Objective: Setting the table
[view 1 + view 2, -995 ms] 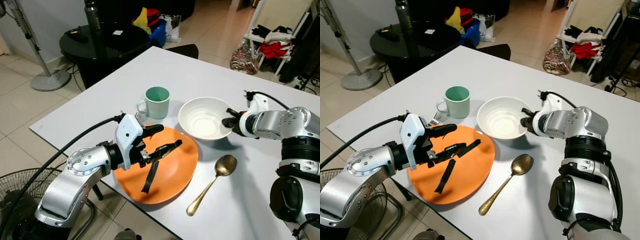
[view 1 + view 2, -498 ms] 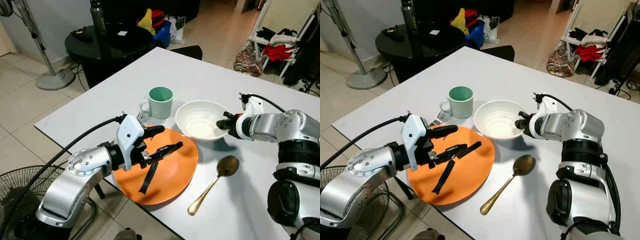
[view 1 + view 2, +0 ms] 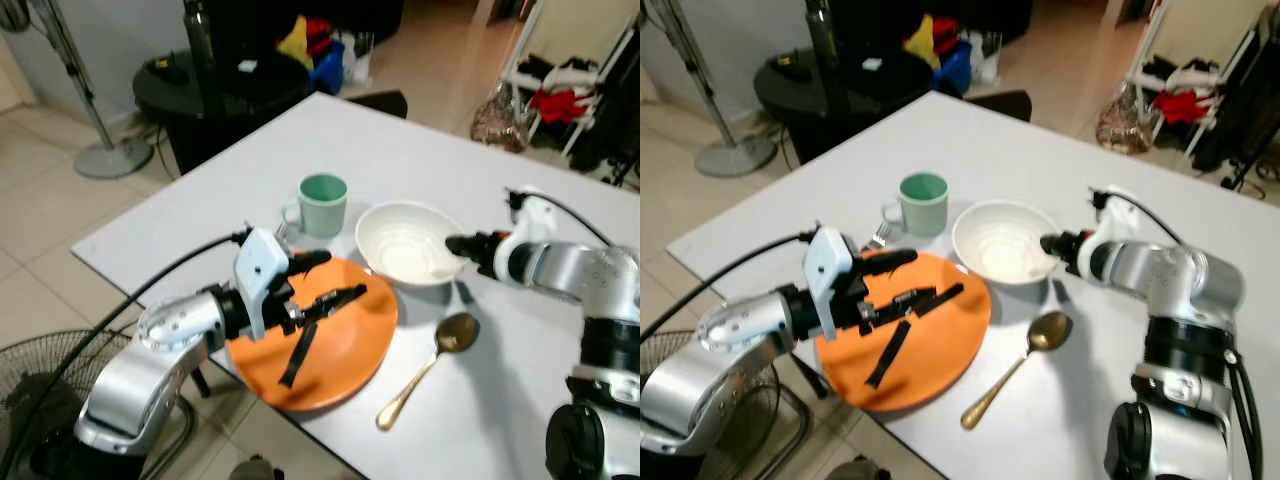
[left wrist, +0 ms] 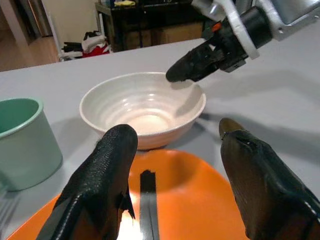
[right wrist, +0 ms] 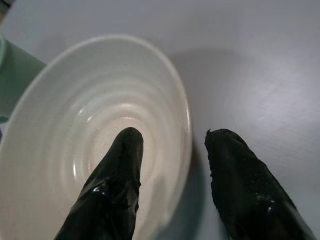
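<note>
White bowl (image 3: pixel 408 243) mid-frame on the counter (image 3: pixel 400 160), right pincer (image 5: pixel 172 165) spread wide straddling its rim. Left pincer (image 3: pixel 328 282) wide over orange plate (image 3: pixel 345 350), lower centre. Green mug (image 3: pixel 320 204) above, gold spoon (image 3: pixel 430 365) lower right.

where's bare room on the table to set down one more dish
Bare tabletop lies beyond the green mug and white bowl toward the far corner. It is crowded between the orange plate, bowl and gold spoon.

Beige tiled floor (image 3: pixel 40 200), standing fan (image 3: pixel 80 100)
</note>
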Robot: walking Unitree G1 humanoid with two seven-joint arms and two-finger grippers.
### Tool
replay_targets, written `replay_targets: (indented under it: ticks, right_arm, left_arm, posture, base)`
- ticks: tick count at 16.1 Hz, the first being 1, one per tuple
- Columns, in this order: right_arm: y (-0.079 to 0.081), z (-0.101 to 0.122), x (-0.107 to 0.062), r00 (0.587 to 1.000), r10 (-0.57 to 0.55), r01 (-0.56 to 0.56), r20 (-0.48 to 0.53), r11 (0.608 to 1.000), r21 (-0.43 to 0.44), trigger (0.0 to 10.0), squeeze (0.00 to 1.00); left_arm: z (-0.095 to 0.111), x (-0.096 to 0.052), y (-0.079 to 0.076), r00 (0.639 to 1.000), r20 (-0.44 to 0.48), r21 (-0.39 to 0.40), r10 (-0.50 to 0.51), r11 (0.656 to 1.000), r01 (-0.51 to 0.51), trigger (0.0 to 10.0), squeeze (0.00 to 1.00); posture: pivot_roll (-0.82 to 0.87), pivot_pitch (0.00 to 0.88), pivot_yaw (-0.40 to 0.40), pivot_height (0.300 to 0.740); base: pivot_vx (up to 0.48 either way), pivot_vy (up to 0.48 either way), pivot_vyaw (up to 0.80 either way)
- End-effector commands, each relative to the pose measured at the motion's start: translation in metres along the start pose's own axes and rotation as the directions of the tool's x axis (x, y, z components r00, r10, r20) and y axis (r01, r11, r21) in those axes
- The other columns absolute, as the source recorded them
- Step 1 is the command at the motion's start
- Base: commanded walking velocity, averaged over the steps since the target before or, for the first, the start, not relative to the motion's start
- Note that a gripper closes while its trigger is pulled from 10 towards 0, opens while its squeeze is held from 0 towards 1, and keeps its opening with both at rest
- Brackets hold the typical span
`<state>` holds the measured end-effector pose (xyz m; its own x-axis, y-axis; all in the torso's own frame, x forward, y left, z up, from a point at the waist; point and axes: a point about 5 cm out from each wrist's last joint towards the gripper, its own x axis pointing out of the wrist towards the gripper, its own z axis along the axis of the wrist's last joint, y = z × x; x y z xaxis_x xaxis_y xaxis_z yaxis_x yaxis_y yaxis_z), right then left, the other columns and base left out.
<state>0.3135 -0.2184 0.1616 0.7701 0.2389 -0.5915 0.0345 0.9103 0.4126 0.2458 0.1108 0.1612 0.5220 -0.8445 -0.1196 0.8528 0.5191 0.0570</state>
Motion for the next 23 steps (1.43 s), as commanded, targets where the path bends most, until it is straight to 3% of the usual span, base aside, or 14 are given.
replay_targets:
  ticks: [1, 2, 3, 4, 5, 7, 9, 10, 11, 13, 14, 16, 18, 23]
  right_arm:
    - [0.007, 0.005, -0.012, 0.998, 0.054, -0.052, 0.046, 0.998, -0.032, 10.0, 1.0]
    - [0.012, 0.004, -0.026, 0.99, 0.094, -0.084, 0.104, 0.992, -0.095, 10.0, 1.0]
    - [0.016, 0.003, -0.033, 0.985, 0.115, -0.099, 0.126, 0.987, -0.126, 10.0, 0.8]
    - [0.025, 0.003, -0.045, 0.966, 0.146, -0.102, 0.212, 0.973, -0.207, 10.0, 0.0]
    - [0.039, 0.004, -0.057, 0.921, 0.184, -0.081, 0.343, 0.952, -0.295, 10.0, 0.0]
    - [0.049, -0.004, -0.067, 0.838, 0.138, -0.007, 0.529, 0.97, -0.242, 10.0, 0.0]
    - [0.054, -0.019, -0.067, 0.829, 0.121, 0.057, 0.546, 0.953, -0.297, 10.0, 0.0]
    - [0.056, -0.033, -0.064, 0.844, 0.098, 0.07, 0.528, 0.955, -0.289, 10.0, 0.0]
    - [0.056, -0.043, -0.062, 0.845, 0.073, 0.092, 0.529, 0.956, -0.279, 10.0, 0.0]
    - [0.062, -0.056, -0.059, 0.858, 0.08, 0.127, 0.507, 0.924, -0.361, 10.0, 0.0]
    - [0.066, -0.059, -0.058, 0.847, 0.086, 0.176, 0.525, 0.886, -0.43, 10.0, 0.0]
    - [0.066, -0.059, -0.057, 0.844, 0.081, 0.184, 0.529, 0.884, -0.43, 10.0, 0.0]
    - [0.068, -0.061, -0.057, 0.811, 0.104, 0.195, 0.575, 0.88, -0.433, 10.0, 0.0]
    - [0.069, -0.062, -0.055, 0.818, 0.111, 0.177, 0.564, 0.885, -0.431, 10.0, 0.0]
  left_arm:
    - [0.002, -0.004, 0.001, 1.0, 0.017, -0.015, 0.019, 1.0, -0.018, 10.0, 0.0]
    - [0.003, -0.006, 0.001, 0.998, 0.039, -0.051, 0.043, 0.998, -0.041, 10.0, 0.0]
    - [0.005, -0.007, 0.001, 0.997, 0.051, -0.063, 0.059, 0.996, -0.056, 10.0, 0.0]
    - [0.008, -0.01, 0.003, 0.991, 0.074, -0.066, 0.109, 0.992, -0.105, 10.0, 0.0]
    - [0.012, -0.011, 0.008, 0.976, 0.096, -0.06, 0.198, 0.979, -0.193, 10.0, 0.0]
    - [0.012, -0.014, 0.021, 0.884, 0.073, -0.079, 0.462, 0.886, -0.457, 10.0, 0.0]
    - [0.013, -0.016, 0.021, 0.84, 0.098, -0.021, 0.534, 0.845, -0.535, 10.0, 0.0]
    - [0.013, -0.018, 0.024, 0.789, 0.099, -0.018, 0.606, 0.794, -0.608, 10.0, 0.0]
    - [0.012, -0.018, 0.024, 0.763, 0.098, -0.034, 0.639, 0.768, -0.64, 10.0, 0.0]
    - [0.006, -0.017, 0.026, 0.744, 0.062, -0.002, 0.665, 0.746, -0.666, 10.0, 0.0]
    - [0.002, -0.018, 0.028, 0.721, 0.053, 0.021, 0.691, 0.721, -0.693, 10.0, 0.0]
    - [0.002, -0.018, 0.028, 0.717, 0.052, 0.02, 0.696, 0.717, -0.697, 10.0, 0.0]
    - [0.001, -0.016, 0.027, 0.711, 0.062, 0.03, 0.7, 0.711, -0.703, 10.0, 0.0]
    - [0.001, -0.014, 0.025, 0.723, 0.06, 0.027, 0.688, 0.723, -0.69, 10.0, 0.0]
  posture:
    - [0.09, 0.0, 0.025, 0.727]
    - [0.09, 0.0, 0.028, 0.727]
    - [0.09, 0.0, 0.031, 0.727]
    - [0.09, 0.0, 0.037, 0.727]
    - [0.09, 0.0, 0.04, 0.727]
    - [0.09, 0.0, 0.044, 0.727]
    - [0.1, 0.0, 0.044, 0.727]
    - [0.1, 0.0, 0.047, 0.727]
    - [0.1, 0.0, 0.047, 0.727]
    - [0.1, 0.0, 0.047, 0.727]
    - [0.1, 0.0, 0.05, 0.727]
    - [0.1, 0.0, 0.05, 0.727]
    - [0.1, 0.0, 0.047, 0.727]
    - [0.1, 0.0, 0.043, 0.727]
  base:
    - [0.0, 0.0, 0.0]
    - [0.0, 0.0, 0.0]
    - [0.0, 0.0, 0.0]
    - [0.0, 0.0, 0.0]
    - [0.0, 0.0, 0.0]
    - [0.0, 0.0, 0.0]
    - [0.0, 0.0, 0.0]
    - [0.0, 0.0, 0.0]
    - [0.0, 0.0, 0.0]
    - [0.0, 0.0, 0.0]
    - [0.0, 0.0, 0.0]
    - [0.0, 0.0, 0.0]
    - [0.0, 0.0, 0.0]
    - [0.0, 0.0, 0.0]
